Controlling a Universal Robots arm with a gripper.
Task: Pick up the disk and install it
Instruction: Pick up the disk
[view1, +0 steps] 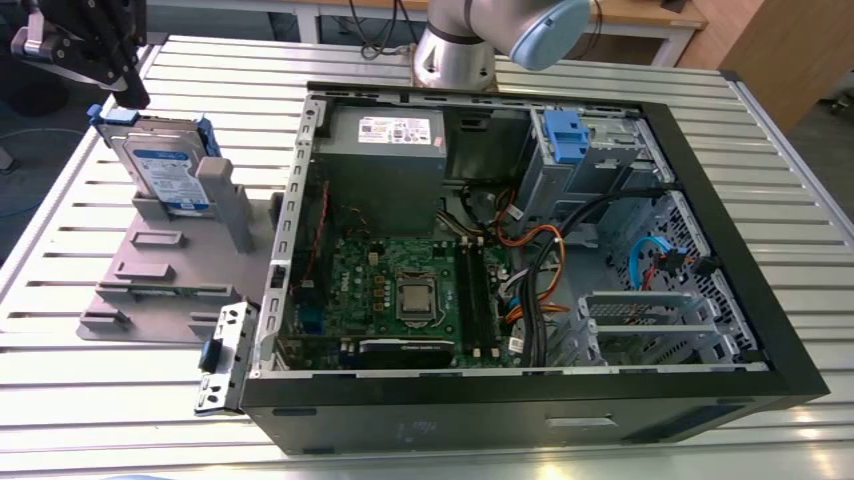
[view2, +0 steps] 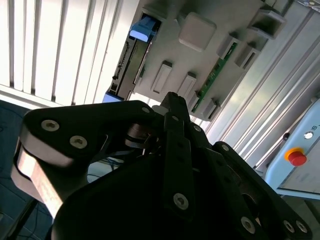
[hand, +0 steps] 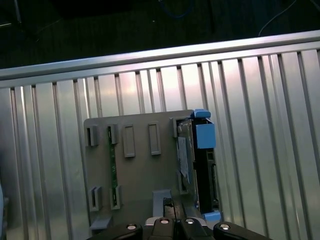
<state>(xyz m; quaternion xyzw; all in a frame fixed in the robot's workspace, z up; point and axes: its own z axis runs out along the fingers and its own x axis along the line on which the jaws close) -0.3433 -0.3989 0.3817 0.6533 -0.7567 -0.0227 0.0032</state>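
While the gripper (view1: 131, 92), holding nothing visible, is hovering above the disk (view1: 167, 175) standing on edge in the grey holder (view1: 147, 265), I am failing to tell how wide it is gaping. Coming down off-centre, it would be risking jamming the blue bracket (view1: 118, 114) or tipping the disk toward the computer case (view1: 467, 415).

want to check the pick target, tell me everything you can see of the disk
The disk is a flat rectangular silver-grey drive with a blue-and-white label on its broad face and a blue plastic bracket around its edges. It stands on edge, nearly upright, in a grey holder on the slatted table, outside the computer case, at the exterior view's left of it. The gripper hangs close above its top edge; contact cannot be told.
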